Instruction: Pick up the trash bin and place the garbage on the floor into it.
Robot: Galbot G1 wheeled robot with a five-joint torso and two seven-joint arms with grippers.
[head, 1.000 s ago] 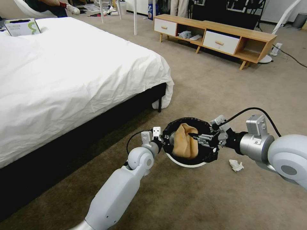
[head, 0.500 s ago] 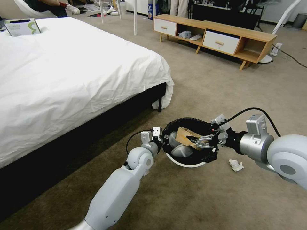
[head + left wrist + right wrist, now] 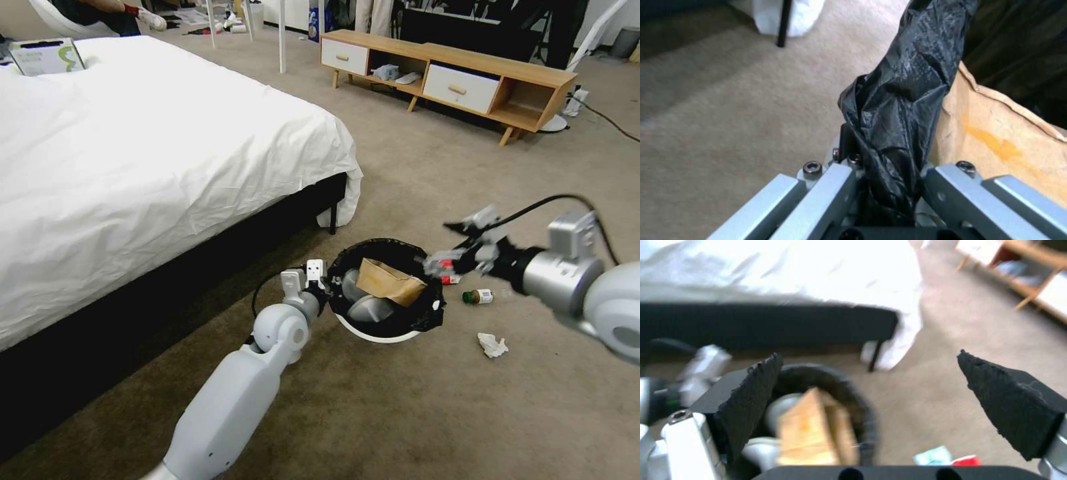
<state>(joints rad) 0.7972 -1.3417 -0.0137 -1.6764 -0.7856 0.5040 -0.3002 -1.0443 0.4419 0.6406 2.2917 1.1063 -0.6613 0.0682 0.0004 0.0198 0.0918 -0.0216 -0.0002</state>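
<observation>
Four pieces of garbage on the carpet (image 3: 400,413) by the trash bin (image 3: 383,337): red-white packet (image 3: 451,280) and a light-blue item beside it just off the rim at two o'clock; green-capped bottle (image 3: 479,296) near at three o'clock; crumpled white tissue (image 3: 492,345) a little farther out at four o'clock; brown paper bag (image 3: 389,283) already inside, leaning across the mouth. Left gripper (image 3: 887,186) clamped tight on the black-lined rim at nine o'clock of the bin; cannot tell whether the bin is clear of the carpet. Right gripper (image 3: 443,263) at two o'clock of the bin, above the packet, jaws spread wide and empty.

Judged step: drawing the right gripper up and away from the bin after letting go of the paper bag, while the left shifts the bin. To do it well: keep the left grip firm and the bin level, so the paper bag stays put; draw the wide jaws back clear of the paper bag and the black liner; avoid nudging the bottle, round and likely to roll.
</observation>
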